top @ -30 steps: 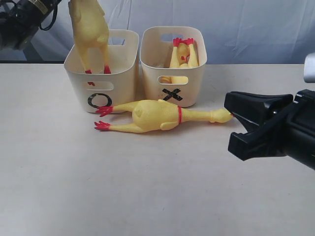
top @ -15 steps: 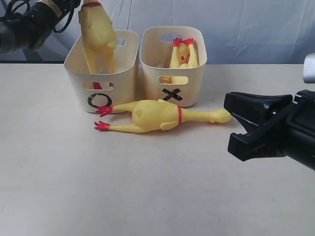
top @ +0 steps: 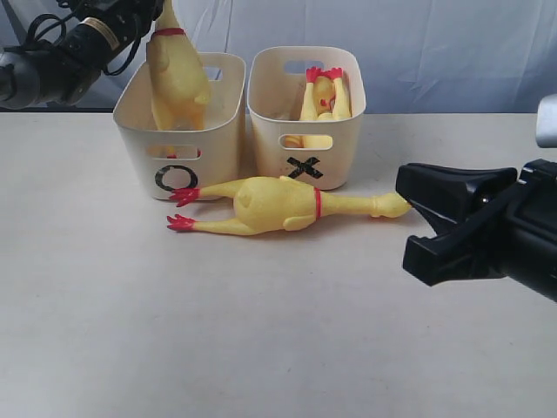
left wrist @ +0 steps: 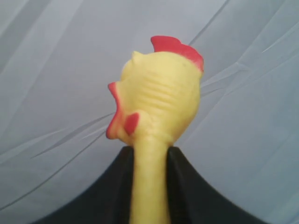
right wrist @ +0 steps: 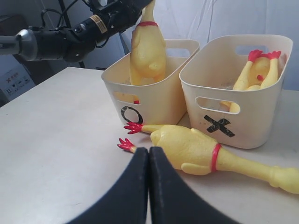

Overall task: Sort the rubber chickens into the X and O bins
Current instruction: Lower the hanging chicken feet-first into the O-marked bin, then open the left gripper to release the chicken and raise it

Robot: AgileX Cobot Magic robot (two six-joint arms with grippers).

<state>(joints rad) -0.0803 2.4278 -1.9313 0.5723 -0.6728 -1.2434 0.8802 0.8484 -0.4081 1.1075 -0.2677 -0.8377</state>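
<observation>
In the exterior view, the black left gripper (top: 150, 12) is at 11 o'clock and grips by the neck a long yellow rubber chicken with a red neck band (top: 178, 78). This held chicken hangs upright, with its lower body inside the cream plastic tub marked with a black O (top: 222, 131). This O bin stands at 11 o'clock on the white table (top: 261, 348). Just beside it, at 12 o'clock, stands the matching cream tub marked with a black X (top: 348, 139), the X bin. Inside it a second chicken (top: 324, 96) of the same yellow rubber leans with its red feet up. In front of both bins, at the centre, a lying chicken (top: 270, 205) rests on the table, feet toward 9 o'clock and head toward 3 o'clock. The black right gripper (top: 435, 225) is at 3 o'clock, near that head. In the left wrist view, the two black fingers (left wrist: 112, 191) are closed on the thin neck of the held chicken, and its head with the red comb stands against a pale blue cloth (left wrist: 56, 70). In the right wrist view, the right gripper has its jaws pressed fully together with nothing between them. The lying chicken and both bins are beyond it.
</observation>
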